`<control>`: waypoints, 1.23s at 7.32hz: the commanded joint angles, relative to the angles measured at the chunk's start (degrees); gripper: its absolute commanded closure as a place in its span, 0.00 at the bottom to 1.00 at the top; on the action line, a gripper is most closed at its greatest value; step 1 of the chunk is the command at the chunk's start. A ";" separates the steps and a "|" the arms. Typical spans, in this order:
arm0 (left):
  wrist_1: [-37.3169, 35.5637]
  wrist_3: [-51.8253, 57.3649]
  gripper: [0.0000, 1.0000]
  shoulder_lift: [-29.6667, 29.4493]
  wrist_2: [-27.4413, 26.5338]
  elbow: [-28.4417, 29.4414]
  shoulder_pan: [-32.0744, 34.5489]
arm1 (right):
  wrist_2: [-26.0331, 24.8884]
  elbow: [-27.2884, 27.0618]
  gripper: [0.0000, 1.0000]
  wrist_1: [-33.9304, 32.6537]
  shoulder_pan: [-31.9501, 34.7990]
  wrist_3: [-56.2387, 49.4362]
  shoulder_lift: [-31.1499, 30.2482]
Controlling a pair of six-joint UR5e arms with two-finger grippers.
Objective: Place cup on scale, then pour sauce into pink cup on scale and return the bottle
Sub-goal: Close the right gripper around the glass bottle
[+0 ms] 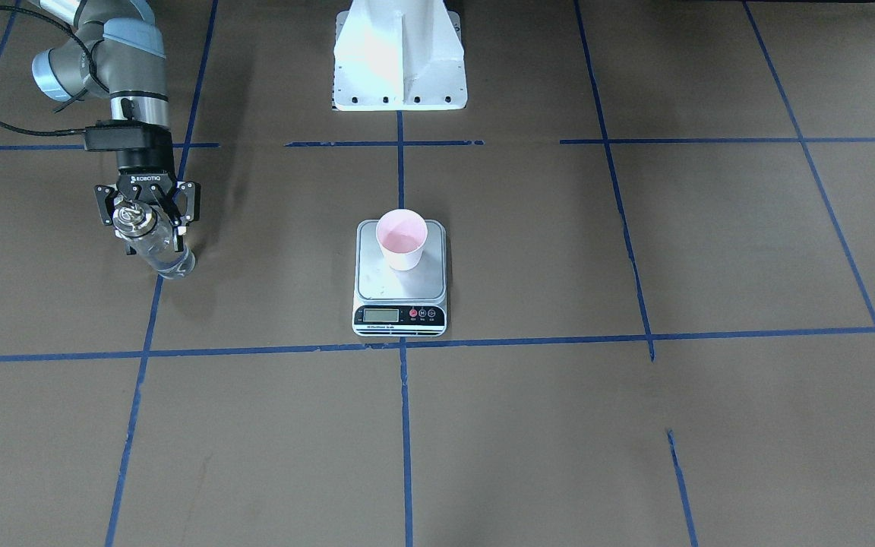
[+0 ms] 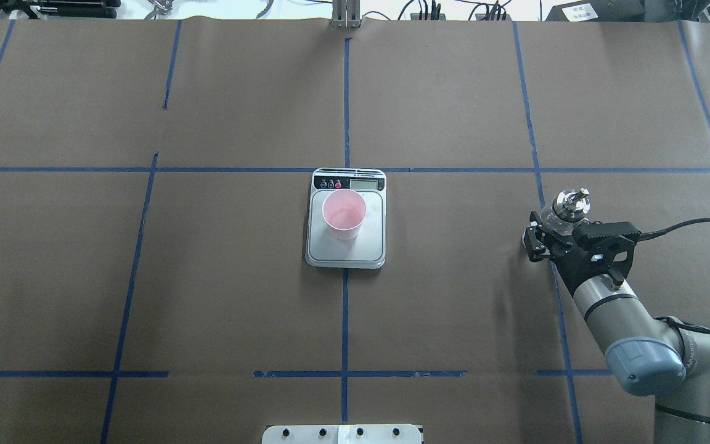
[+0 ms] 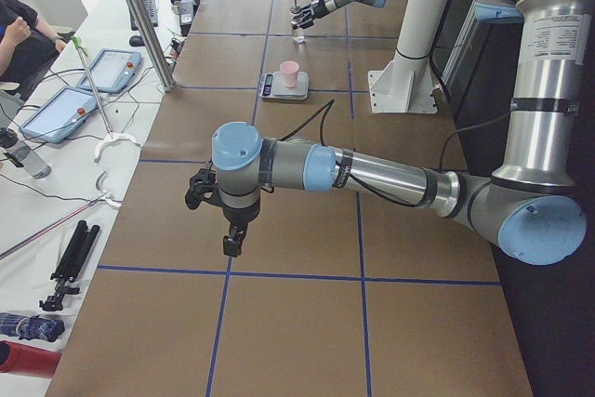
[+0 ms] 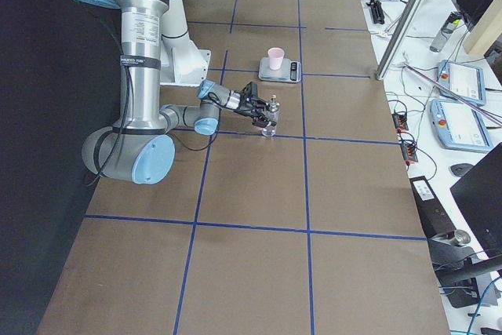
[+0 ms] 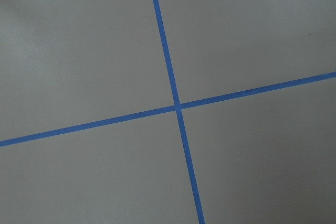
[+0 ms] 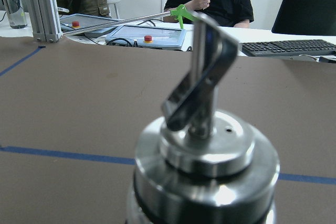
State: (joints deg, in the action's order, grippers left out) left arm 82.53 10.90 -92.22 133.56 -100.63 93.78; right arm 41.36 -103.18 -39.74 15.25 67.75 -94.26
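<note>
- Hanging above the bare brown desk (image 2: pixel 238 277) on the robot's left side, the left gripper (image 3: pixel 230 244) is shown only in the left side view. Whether its jaws are open or closed cannot be told. Only the desk covering and two crossing blue tape lines (image 5: pixel 176 106) are seen by its wrist camera.
- At the centre, the scale (image 2: pixel 346 250) is laid flat across a tape line, with its display strip turned away from the robot. The pink cup (image 2: pixel 343 213) is stood upright near the middle of the steel platform, well apart from both arms.
- Well to the right, the bottle (image 2: pixel 569 206) is held upright by the right gripper (image 1: pixel 146 214), whose jaws are closed on the glass body below the metal spout. Whether the base is touching the desk cannot be told.
</note>
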 commanded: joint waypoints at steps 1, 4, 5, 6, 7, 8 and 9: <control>0.00 0.00 0.00 -0.06 0.03 0.00 0.00 | -1.10 -2.79 1.00 -0.16 0.40 -0.42 0.04; 0.09 0.00 0.00 -0.06 0.03 0.00 0.00 | -0.67 -5.26 1.00 -0.08 0.22 -8.06 0.56; 0.09 0.00 0.00 -0.06 0.03 0.00 0.00 | -0.84 -5.45 1.00 -0.08 0.66 -8.07 1.53; 0.17 0.00 0.00 -0.06 0.03 0.00 0.00 | -0.93 -5.45 1.00 -0.08 1.19 -8.33 1.62; 0.18 0.00 0.00 0.02 0.03 0.00 0.00 | -0.93 -5.54 1.00 -0.16 1.28 -8.86 1.62; 0.09 0.00 0.00 0.03 0.03 0.00 0.00 | -1.02 -5.54 1.00 -0.42 1.71 -18.09 1.80; 0.09 0.00 0.00 0.03 0.03 0.00 0.00 | -0.50 -7.11 1.00 -0.17 3.54 -28.97 3.28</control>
State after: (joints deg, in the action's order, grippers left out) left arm 82.65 10.90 -92.21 133.59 -100.64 93.78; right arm 40.48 -109.06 -40.00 17.20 50.27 -92.20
